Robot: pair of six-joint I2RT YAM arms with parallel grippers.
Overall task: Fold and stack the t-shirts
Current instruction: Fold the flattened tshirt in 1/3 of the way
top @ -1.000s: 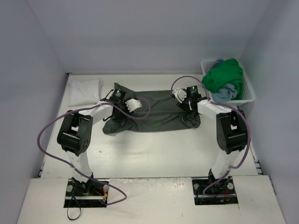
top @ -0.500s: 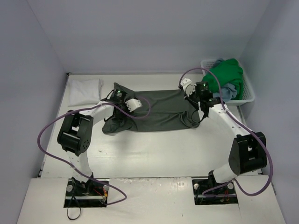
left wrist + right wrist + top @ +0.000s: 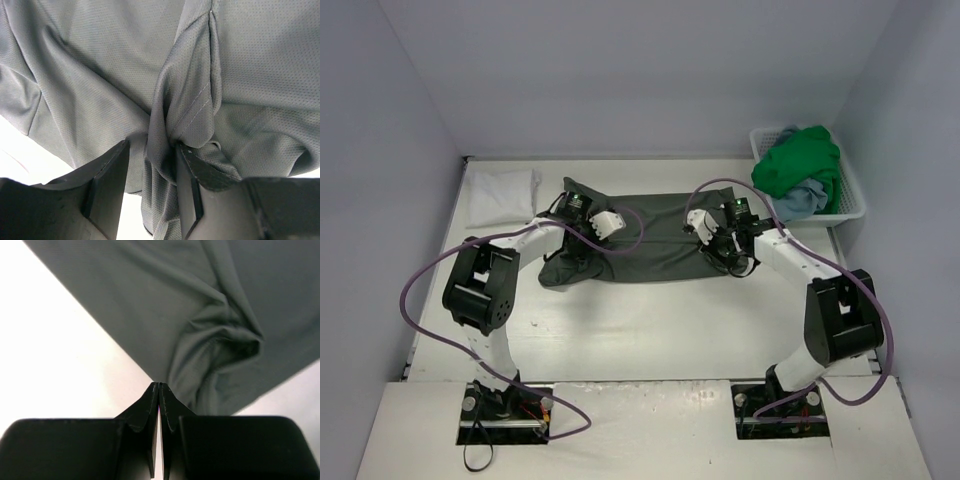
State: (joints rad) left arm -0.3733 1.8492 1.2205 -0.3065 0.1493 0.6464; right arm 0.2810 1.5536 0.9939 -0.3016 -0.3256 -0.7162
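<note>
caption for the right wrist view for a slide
right gripper shut at the edge of the grey t-shirt on the table

Open table nearside of grey shirt — basket far right

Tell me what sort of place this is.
Likely a robot lab's laundry-folding cell: plain walls box in a table, a left arm and right arm are bolted at its edge, and a dark olive-grey shirt lies spread near a white basket.
</note>
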